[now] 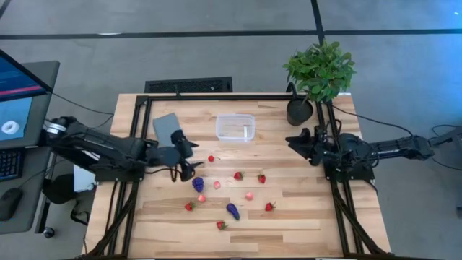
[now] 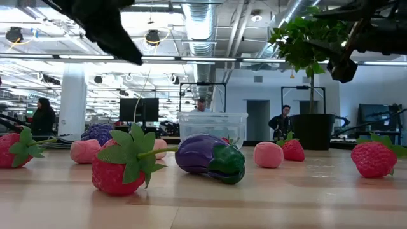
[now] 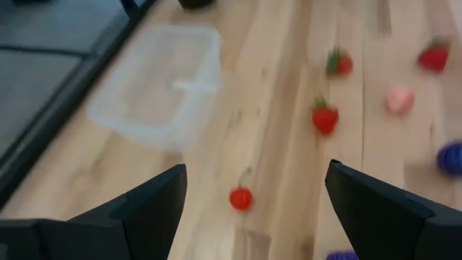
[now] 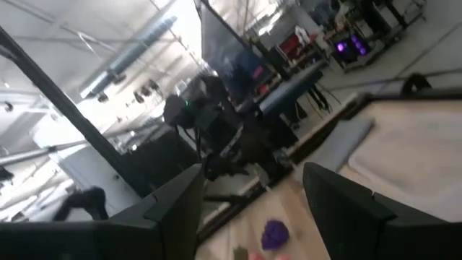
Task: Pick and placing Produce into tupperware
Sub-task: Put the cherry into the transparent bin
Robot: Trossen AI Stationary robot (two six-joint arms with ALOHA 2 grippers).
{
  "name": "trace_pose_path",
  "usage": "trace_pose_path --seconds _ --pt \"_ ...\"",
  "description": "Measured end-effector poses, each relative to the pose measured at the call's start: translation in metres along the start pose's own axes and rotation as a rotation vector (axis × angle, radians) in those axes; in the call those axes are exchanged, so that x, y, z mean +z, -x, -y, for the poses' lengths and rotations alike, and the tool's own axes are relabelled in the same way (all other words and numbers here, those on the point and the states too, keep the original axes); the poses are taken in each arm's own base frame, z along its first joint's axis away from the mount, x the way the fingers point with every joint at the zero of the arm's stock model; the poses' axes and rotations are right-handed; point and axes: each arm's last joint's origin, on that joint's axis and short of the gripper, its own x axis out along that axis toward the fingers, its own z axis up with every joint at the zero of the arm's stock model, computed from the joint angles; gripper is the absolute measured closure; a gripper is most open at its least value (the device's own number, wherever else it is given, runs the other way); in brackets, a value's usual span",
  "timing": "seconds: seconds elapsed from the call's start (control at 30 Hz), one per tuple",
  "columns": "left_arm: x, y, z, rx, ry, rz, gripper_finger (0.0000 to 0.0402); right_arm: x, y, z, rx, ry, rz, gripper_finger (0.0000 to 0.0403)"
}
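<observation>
The clear tupperware (image 1: 235, 128) stands on the table's far middle, its bottom on the wood; it also shows in the left wrist view (image 3: 155, 83). The produce lies scattered nearer: strawberries (image 1: 238, 175) (image 1: 261, 178), pink pieces (image 1: 249, 195), a purple piece (image 1: 198, 185) and a purple eggplant (image 1: 232, 210) (image 2: 210, 158). My left gripper (image 1: 188, 154) hovers open above the table's left part, tilted down, left of a small red piece (image 3: 240, 197). My right gripper (image 1: 294, 139) waits open at the right edge, beside the plant pot.
A flat grey lid (image 1: 167, 126) lies left of the tub, under my left arm's end. A leafy potted plant (image 1: 317, 76) stands at the far right corner, close to my right gripper. Black frame rails (image 1: 216, 96) run along the table's edges.
</observation>
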Motion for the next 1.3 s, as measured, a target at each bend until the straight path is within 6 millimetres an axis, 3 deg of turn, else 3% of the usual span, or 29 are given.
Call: trace_pose_path --seconds 0.37,0.73,1.3 --pt "-0.012 -0.049 -0.006 -0.095 -0.002 -0.234 0.0081 -0.010 -0.005 0.001 -0.024 0.006 -0.079 0.0143" --pt "-0.023 -0.090 -0.030 -0.207 0.045 -0.343 0.0081 -0.011 -0.005 0.002 -0.029 0.008 -0.085 0.0143" --pt "-0.024 -0.106 -0.050 -0.192 0.053 -0.322 0.0081 -0.010 -0.005 0.003 -0.043 0.016 -0.074 0.0143"
